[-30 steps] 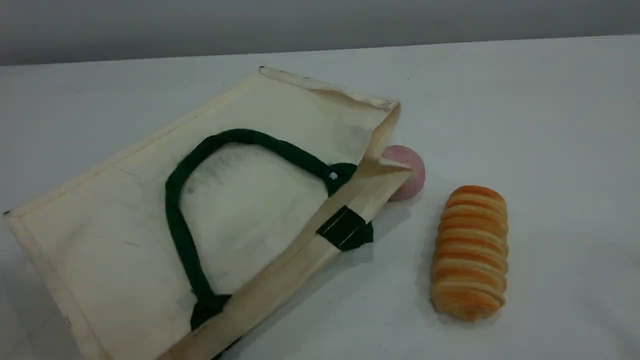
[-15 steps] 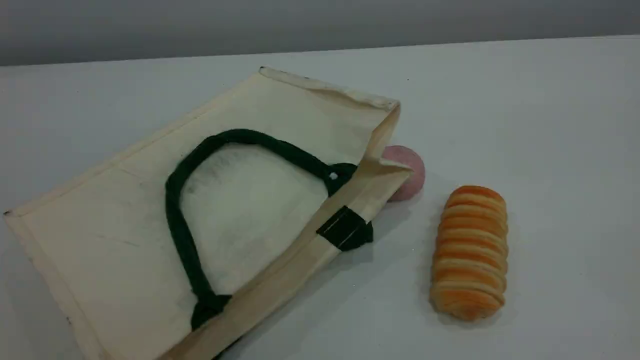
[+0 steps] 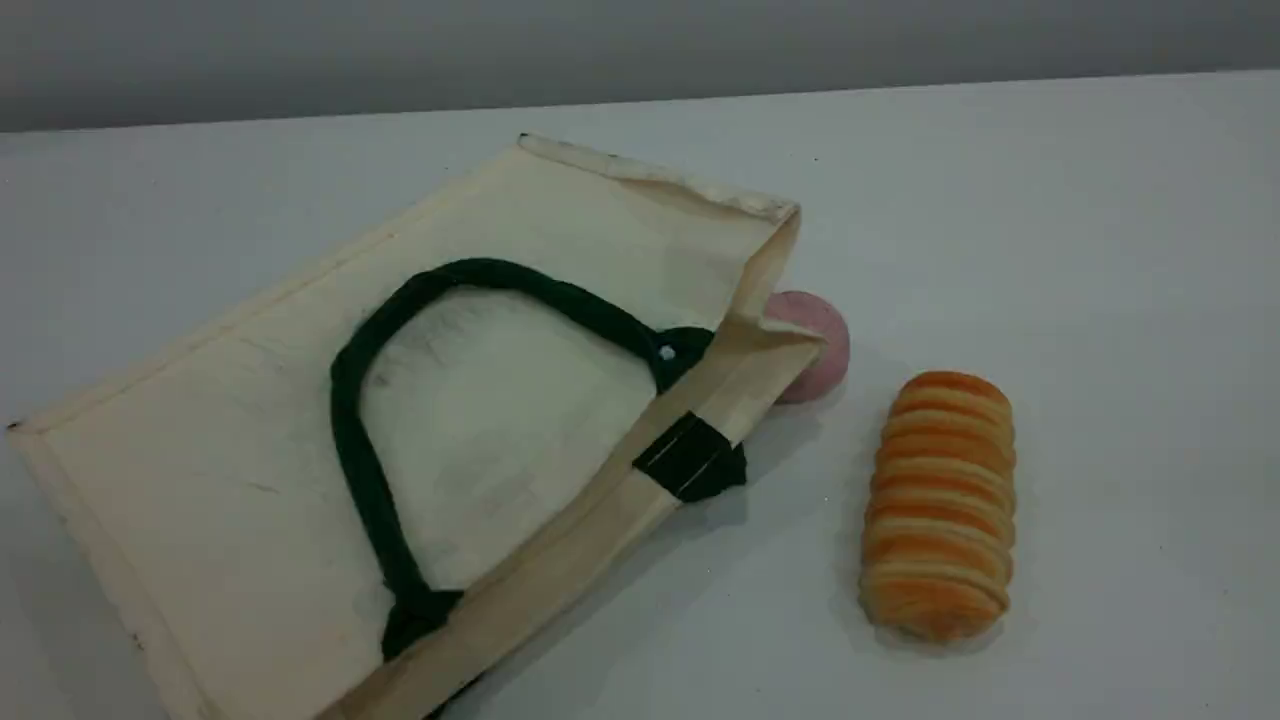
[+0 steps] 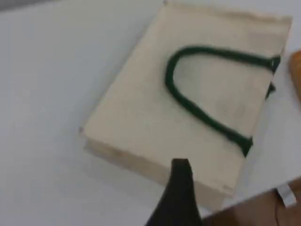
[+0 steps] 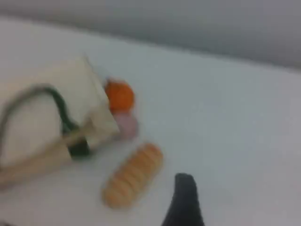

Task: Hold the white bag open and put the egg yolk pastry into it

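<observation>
White bag (image 3: 300,420) lies flat on table (image 3: 1100,250); egg yolk pastry (image 5: 119,95) beside its mouth. Left gripper (image 4: 178,188) & right gripper (image 5: 184,197) both spread wide, holding nothing.

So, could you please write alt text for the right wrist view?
A blurred view down onto a white table: a cream bag with a green handle lies flat at left, with an orange item, a pink ball and a striped roll beside its mouth. A dark fingertip shows at the bottom edge.
</observation>
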Controlling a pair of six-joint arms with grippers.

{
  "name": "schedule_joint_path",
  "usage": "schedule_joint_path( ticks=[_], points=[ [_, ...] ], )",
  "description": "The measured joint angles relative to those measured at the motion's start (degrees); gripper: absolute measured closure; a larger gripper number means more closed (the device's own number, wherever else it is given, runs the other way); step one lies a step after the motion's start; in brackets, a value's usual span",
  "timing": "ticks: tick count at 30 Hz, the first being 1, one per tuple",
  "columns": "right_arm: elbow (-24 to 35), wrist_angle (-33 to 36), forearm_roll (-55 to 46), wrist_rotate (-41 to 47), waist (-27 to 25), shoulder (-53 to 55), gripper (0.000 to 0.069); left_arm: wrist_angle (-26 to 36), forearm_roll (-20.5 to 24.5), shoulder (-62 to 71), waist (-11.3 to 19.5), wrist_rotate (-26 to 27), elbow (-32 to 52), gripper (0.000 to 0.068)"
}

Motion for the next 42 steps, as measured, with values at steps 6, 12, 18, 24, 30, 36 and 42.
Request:
schedule_joint_path(
  ticks=[6,12,18,24,30,36,42],
  points=[
    [10.8,-0.2,-1.2,0.0,0.0,0.1,0.0177,-0.3,0.0,0.1,0.0,0.0,4.8,0.0104],
    [17.4,-4.7,-0.6,0.0,0.0,0.1,0.0177,-1.7,1.1,0.1,0.0,0.0,8.2,0.0104],
    [19.2,-8.6,1.1,0.1,0.0,0.1,0.0177,-2.3,1.1,0.1,0.0,0.0,9.4,0.0104],
    [19.3,-9.0,1.4,0.1,0.0,0.1,0.0177,-4.1,4.6,0.1,0.0,-0.6,9.4,0.0104],
    [19.2,-8.9,1.3,0.1,0.0,0.1,0.0177,-4.5,10.8,0.1,0.0,-7.3,9.6,0.0104],
    [19.2,-8.9,1.3,0.1,0.0,0.1,0.0177,-6.3,13.1,0.1,0.0,-10.4,11.1,0.0104],
    [19.2,-8.9,1.1,0.3,0.0,0.1,0.0177,-8.1,13.1,0.1,0.0,-10.4,12.2,0.0104]
  ],
)
